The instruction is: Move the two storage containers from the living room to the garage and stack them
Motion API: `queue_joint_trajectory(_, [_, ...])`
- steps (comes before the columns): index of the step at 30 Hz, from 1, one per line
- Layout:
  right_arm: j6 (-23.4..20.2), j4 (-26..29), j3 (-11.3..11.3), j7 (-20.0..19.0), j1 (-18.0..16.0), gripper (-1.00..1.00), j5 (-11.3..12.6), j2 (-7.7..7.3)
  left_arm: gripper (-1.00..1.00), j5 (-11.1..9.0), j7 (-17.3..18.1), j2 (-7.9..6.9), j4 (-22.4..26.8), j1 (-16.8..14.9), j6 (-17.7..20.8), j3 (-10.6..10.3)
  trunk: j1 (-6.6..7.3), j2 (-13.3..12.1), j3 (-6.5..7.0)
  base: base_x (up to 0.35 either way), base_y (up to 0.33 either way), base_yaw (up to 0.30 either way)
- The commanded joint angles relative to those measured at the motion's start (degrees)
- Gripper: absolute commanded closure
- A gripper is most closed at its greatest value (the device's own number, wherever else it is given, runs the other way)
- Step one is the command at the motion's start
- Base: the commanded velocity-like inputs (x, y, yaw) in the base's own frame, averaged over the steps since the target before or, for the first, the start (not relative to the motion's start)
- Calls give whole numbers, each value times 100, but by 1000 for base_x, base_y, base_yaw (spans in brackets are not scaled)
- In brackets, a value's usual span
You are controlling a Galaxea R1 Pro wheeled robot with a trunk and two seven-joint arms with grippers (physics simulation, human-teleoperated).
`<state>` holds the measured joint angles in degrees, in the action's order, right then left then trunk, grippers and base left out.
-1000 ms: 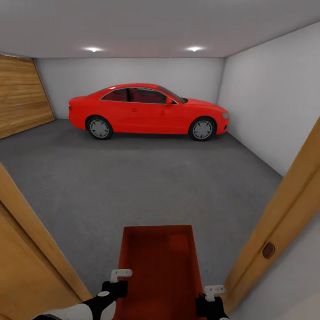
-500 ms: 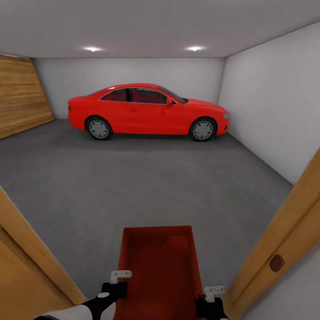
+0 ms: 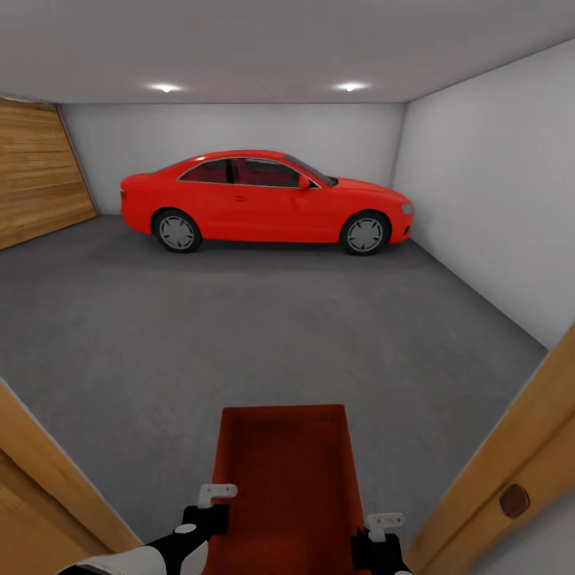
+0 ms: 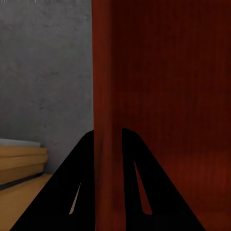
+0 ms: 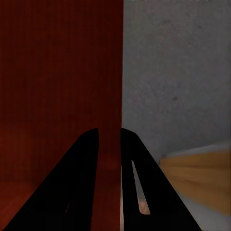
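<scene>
Right now you are carrying one container [image 3: 283, 479] out in front of the trunk through the wood-framed doorway [image 3: 511, 463] into the garage, with the left end effector [image 3: 209, 501] clamped on its left wall and the right end effector [image 3: 382, 527] clamped on its right wall, each wall pinched between the two fingers in the wrist views. Next you are probably looking to roll clear of the frame and lower the bin flat onto the grey concrete floor [image 3: 239, 335], well short of the one red car [image 3: 263, 198]. You are showing one container, one car and two ceiling spotlights [image 3: 166, 88].
</scene>
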<state>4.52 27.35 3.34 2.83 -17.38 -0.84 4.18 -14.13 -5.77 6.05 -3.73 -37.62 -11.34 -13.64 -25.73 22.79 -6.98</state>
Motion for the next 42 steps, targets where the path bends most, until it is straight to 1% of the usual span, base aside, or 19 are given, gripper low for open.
queue_joint_trajectory(1, [17,-54,137,-90,-1,100,-171,-84,100,59,-30,-69,-14,-26,-27,134,-5,13,-12,201,0,0])
queue_joint_trajectory(10, [31,-54,134,-69,-1,100,-177,-84,100,59,-30,-69,-14,-26,-27,134,-5,13,-12,36,0,0])
queue_joint_trajectory(11, [13,-51,-14,63,-2,100,-4,30,100,-57,-27,37,6,16,-71,-27,-5,13,-12,0,0,0])
queue_joint_trajectory(12, [14,-67,-15,67,-2,100,-4,51,100,-172,-27,49,-24,18,-88,-169,-5,13,-12,0,0,0])
queue_joint_trajectory(13, [17,-87,-19,67,-2,100,-4,76,100,-245,-28,33,-45,18,-88,-246,-5,13,-12,0,0,0])
queue_joint_trajectory(15, [24,-120,-18,65,-2,100,-12,81,100,-396,-29,37,-41,18,-83,-417,-5,13,-12,0,0,0])
queue_joint_trajectory(19, [37,-167,-13,51,-2,100,-17,41,100,-606,-22,62,-143,18,-88,-606,-5,13,-12,0,0,0])
queue_joint_trajectory(23, [39,-170,-10,50,-2,100,-5,26,100,-934,-21,96,-163,18,-88,-924,-5,13,-12,0,0,0])
queue_joint_trajectory(26, [40,-170,-6,49,-2,100,-2,27,100,-1128,-21,109,-171,18,-88,-1122,-5,13,-12,0,0,0])
queue_joint_trajectory(34, [40,-176,0,47,-2,100,-4,25,100,-1390,-21,126,-181,18,-82,-1390,-5,13,-12,13,0,0])
queue_joint_trajectory(40, [40,-177,0,50,-2,100,-2,27,100,-1523,-13,128,-175,18,-71,-1530,-5,13,-12,227,0,0])
queue_joint_trajectory(41, [38,-177,0,48,-2,100,-3,25,100,-64,-13,211,39,18,-71,-16,-5,13,-12,93,0,0])
queue_joint_trajectory(42, [37,-175,0,48,-2,100,-3,24,100,-64,-13,211,39,18,-71,-16,-5,13,-12,59,0,0])
